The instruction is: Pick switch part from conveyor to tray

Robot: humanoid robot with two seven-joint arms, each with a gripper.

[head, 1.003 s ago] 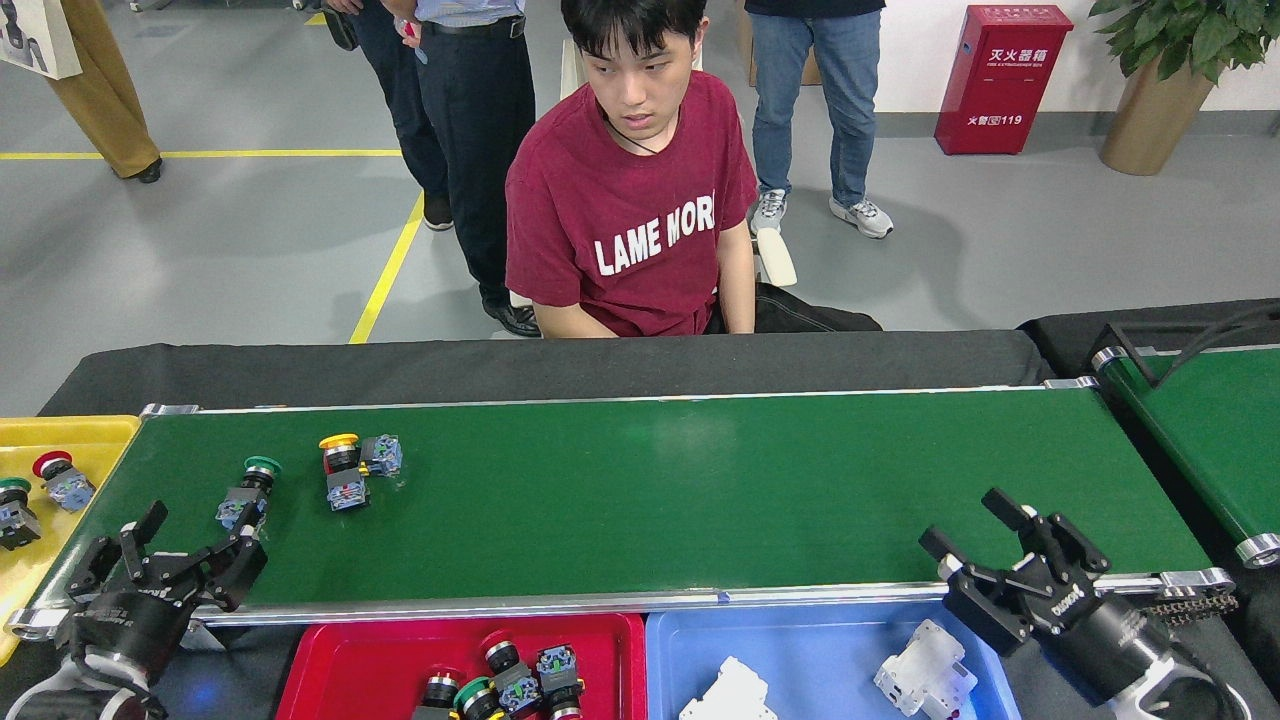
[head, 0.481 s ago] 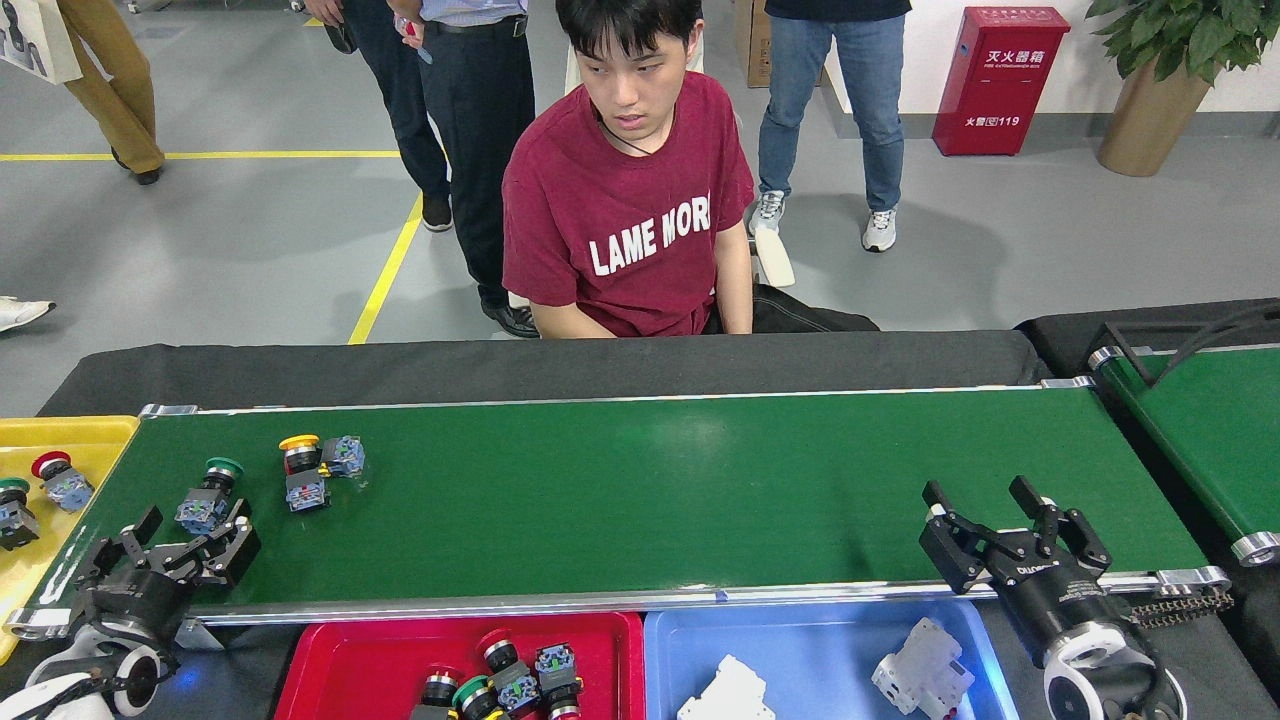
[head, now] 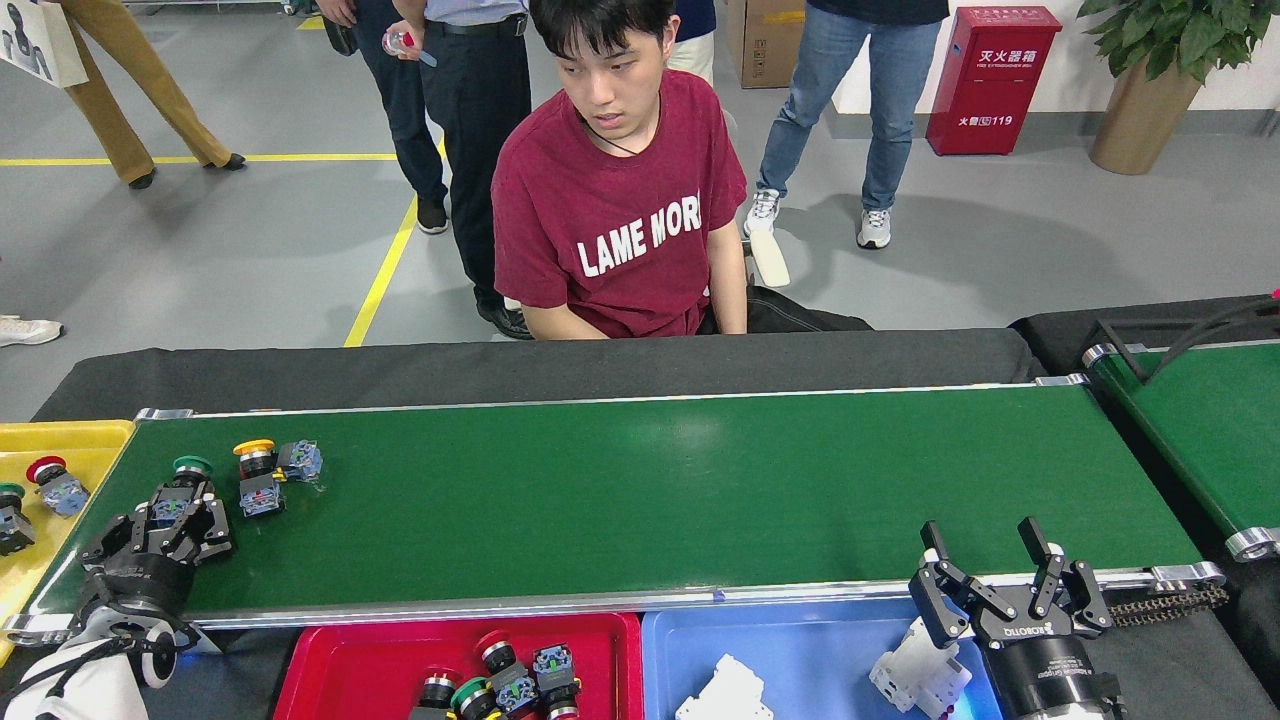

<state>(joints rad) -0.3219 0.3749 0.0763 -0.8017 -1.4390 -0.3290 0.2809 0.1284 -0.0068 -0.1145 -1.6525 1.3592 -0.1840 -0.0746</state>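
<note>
Two claws are working: my left claw (head: 172, 520) is closing around the green-capped switch part (head: 186, 481) near the conveyor (head: 640, 490) end. My right claw (head: 990, 570) is hanging wide open, empty, over the near rail

left gripper (head: 172, 520) around green-capped switch (head: 180, 492), conveyor (head: 650, 490)

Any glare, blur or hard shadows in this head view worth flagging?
Head view: sharp overall, no motion blur; soft overhead light leaves a pale sheen on the conveyor mid-belt; the standing people cast only diffuse shadows on the grey floor; the left claw is dark, so its fingers read poorly around the green-capped switch part.
</note>
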